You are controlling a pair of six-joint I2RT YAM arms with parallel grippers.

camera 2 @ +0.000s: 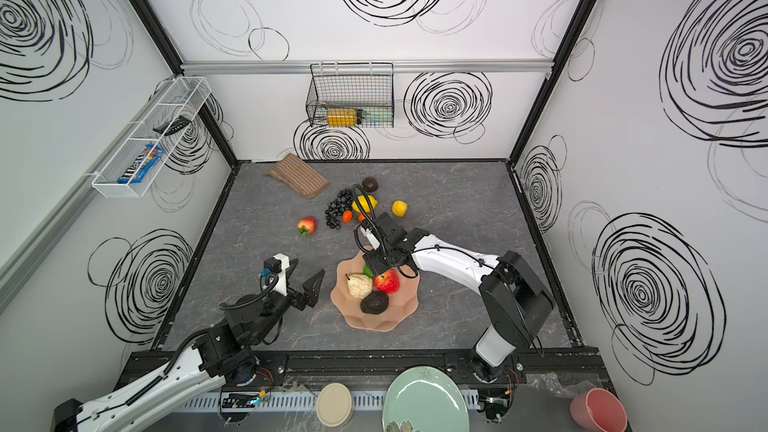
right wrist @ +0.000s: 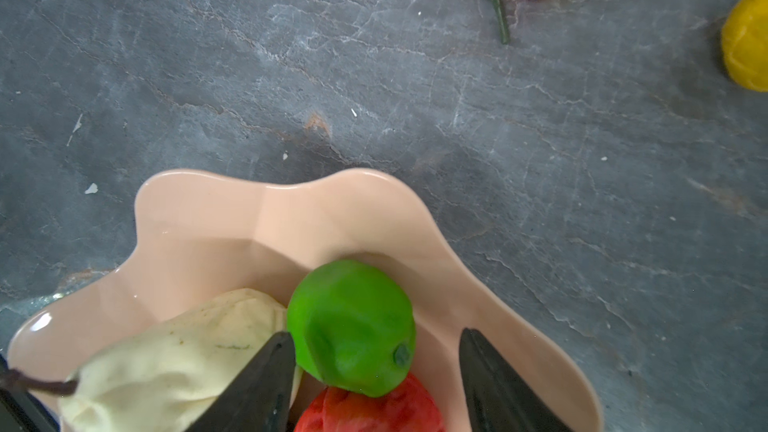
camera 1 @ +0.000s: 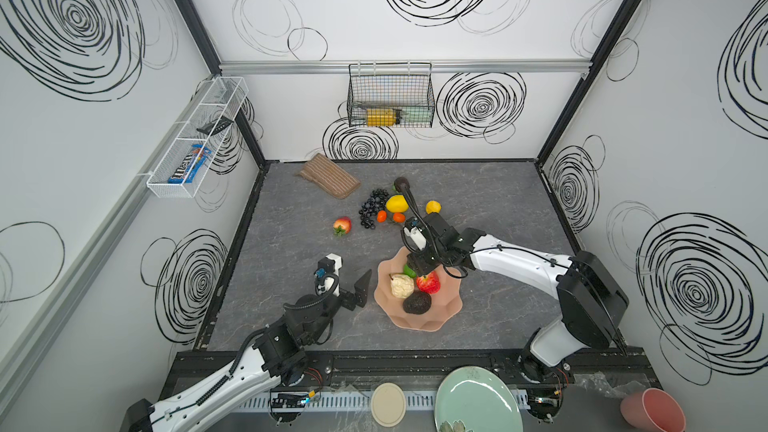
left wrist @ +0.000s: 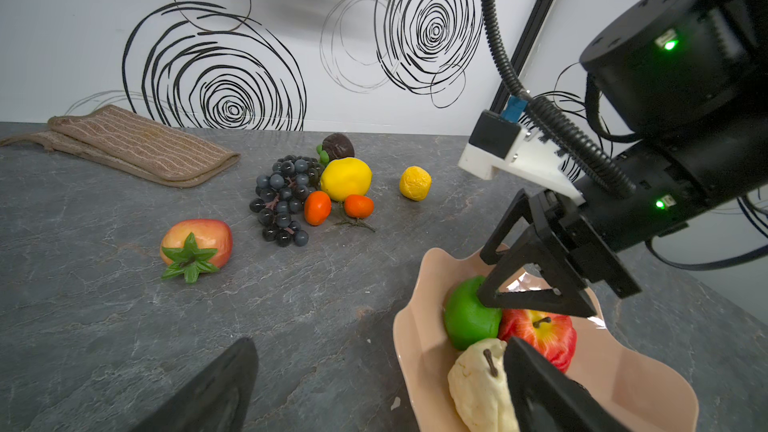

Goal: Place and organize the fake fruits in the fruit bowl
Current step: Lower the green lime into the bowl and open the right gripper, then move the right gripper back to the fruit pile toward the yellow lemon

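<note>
The peach-pink fruit bowl (camera 1: pixel 444 309) (right wrist: pixel 208 218) holds a beige pear (camera 1: pixel 401 285), a red apple (camera 1: pixel 429 283), a dark avocado (camera 1: pixel 417 302) and a green lime (right wrist: pixel 351 326) (left wrist: pixel 467 317). My right gripper (camera 1: pixel 417 270) (right wrist: pixel 374 332) hangs over the bowl, open. One finger touches the lime and the other stands clear of it. My left gripper (camera 1: pixel 353 272) (left wrist: pixel 380 342) is open and empty, just left of the bowl. On the table beyond lie a grape bunch (camera 1: pixel 372 207), a lemon (camera 1: pixel 397 203), a strawberry (camera 1: pixel 341 225), two tangerines (camera 1: pixel 381 216) and a small yellow fruit (camera 1: pixel 433 206).
A folded brown cloth (camera 1: pixel 328 176) lies at the back left. A black wire basket (camera 1: pixel 390 95) hangs on the back wall and a white wire shelf (camera 1: pixel 195 139) on the left wall. A mint plate (camera 1: pixel 478 401) and a pink cup (camera 1: pixel 652 409) sit in front of the rail.
</note>
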